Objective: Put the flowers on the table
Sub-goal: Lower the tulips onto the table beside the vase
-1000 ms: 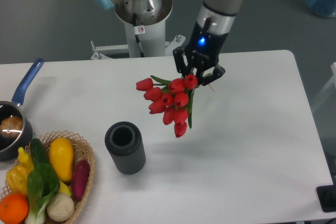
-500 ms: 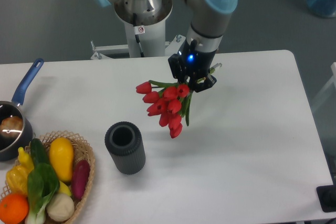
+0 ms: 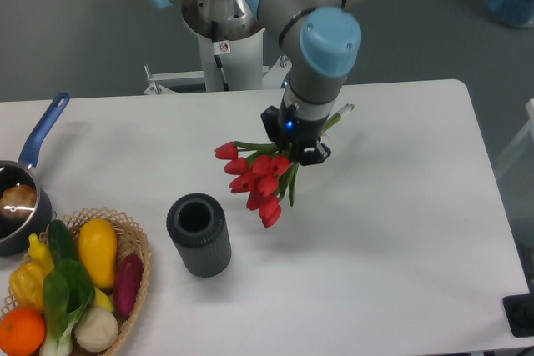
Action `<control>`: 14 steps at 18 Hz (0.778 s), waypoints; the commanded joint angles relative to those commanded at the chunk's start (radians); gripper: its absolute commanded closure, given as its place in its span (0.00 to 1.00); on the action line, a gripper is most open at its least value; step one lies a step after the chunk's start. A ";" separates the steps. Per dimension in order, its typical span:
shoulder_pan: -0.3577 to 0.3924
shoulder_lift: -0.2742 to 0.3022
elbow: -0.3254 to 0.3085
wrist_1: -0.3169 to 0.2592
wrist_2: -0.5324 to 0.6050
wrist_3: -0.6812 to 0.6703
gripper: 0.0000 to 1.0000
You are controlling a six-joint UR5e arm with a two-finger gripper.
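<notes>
the one camera looks down on the white desk (image 3: pixel 400 231) from the front. the flowers (image 3: pixel 254 179) are a tight bunch of red tulip buds with green leaves and stems, the buds fanned out toward the lower left and the stems running up and right, where a green tip pokes out past the wrist near the desk's far edge. the gripper (image 3: pixel 294 144) has its jaws pinching the stems just behind the buds, and the bunch hangs tilted over the middle of the desk; whether the lowest bud touches the surface cannot be told. just below and left of the buds stands a dark ribbed vase (image 3: pixel 198 234), upright with its mouth open, apart from the flowers. the right half of the desk is bare white out to its rounded corner, and there is bare surface between the vase and the front edge. at the left edge a wicker basket (image 3: pixel 140 248) holds a yellow squash, a purple eggplant, an orange and a leafy green vegetable, partly cut off by the frame. a blue-handled saucepan (image 3: pixel 25 185) is also cut off on the left. the fingertips themselves are hidden by the wrist and leaves.
</notes>
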 joint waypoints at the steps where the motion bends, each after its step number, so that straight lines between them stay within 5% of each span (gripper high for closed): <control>1: -0.002 -0.005 -0.002 0.002 0.000 0.000 0.75; 14: -0.002 -0.098 0.005 0.057 0.000 -0.002 0.73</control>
